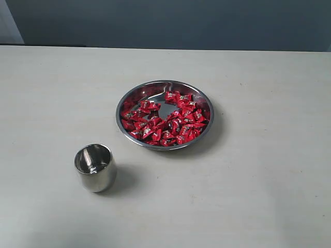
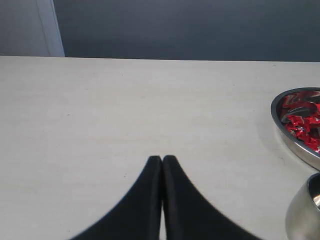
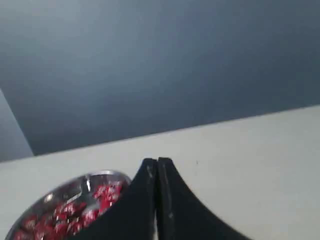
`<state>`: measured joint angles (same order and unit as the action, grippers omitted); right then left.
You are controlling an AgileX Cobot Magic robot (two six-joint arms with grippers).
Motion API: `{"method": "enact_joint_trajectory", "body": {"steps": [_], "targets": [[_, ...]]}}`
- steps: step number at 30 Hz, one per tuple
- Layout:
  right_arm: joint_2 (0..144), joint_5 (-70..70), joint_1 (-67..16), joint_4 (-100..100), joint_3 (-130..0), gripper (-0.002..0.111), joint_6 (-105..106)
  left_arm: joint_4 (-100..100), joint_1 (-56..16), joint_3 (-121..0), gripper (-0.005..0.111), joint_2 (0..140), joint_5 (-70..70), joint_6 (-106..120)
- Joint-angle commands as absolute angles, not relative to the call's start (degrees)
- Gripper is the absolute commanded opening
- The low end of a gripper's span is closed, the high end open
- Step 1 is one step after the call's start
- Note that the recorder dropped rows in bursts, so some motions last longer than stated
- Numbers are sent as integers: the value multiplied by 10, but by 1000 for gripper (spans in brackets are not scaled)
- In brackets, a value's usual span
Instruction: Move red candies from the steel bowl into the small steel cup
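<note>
Exterior view: the table point(image 1: 258, 181) fills the frame from the lower edge up to its far edge, which runs straight across the upper part of the frame against a dark blue-grey wall point(image 1: 181, 23).

The steel bowl point(image 1: 150, 88) stands slightly above frame centre, flat on the table, well apart from every table edge in view. The red candies point(image 1: 170, 124) are heaped inside it, mostly over the lower and right parts of its floor; bare steel shows at the upper left inside the rim. No candy reaches over the rim.

The steel cup point(image 1: 94, 168) stands upright in the lower left of the frame, mouth up, its inside showing bare steel. It is near the bowl but not touching it, with a strip of bare table between them.

Open table surface lies across the whole right side, the left side and the lower edge of the frame.

Left gripper point(image 2: 162, 160): fingertips pressed together, nothing between them, above bare table with the bowl rim and cup wall off to one side.

Right gripper point(image 3: 156, 162): fingertips closed against each other, holding nothing, with the bowl and candies just beyond them.
</note>
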<state>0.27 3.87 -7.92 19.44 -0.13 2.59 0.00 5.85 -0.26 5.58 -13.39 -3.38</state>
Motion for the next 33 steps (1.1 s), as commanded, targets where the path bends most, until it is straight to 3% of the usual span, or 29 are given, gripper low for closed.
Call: {"method": "enact_joint_trajectory", "body": {"steps": [1, 8, 22, 26, 29, 33], "targets": [[0, -77, -81, 189, 0, -1, 30, -3, 56, 0, 0, 53, -133, -35], [0, -155, -81, 271, 0, -1, -110, -3, 56, 0, 0, 53, -133, -35], [0, -12, -80, 271, 0, -1, -177, -3, 56, 0, 0, 53, -133, -35], [0, -144, -80, 168, 0, -1, -174, -3, 56, 0, 0, 53, -133, -35], [35, -129, -80, 104, -74, -1, -162, -3, 56, 0, 0, 53, -133, -35], [236, -30, -80, -7, -263, -1, -120, -3, 56, 0, 0, 53, -133, -35]]}}
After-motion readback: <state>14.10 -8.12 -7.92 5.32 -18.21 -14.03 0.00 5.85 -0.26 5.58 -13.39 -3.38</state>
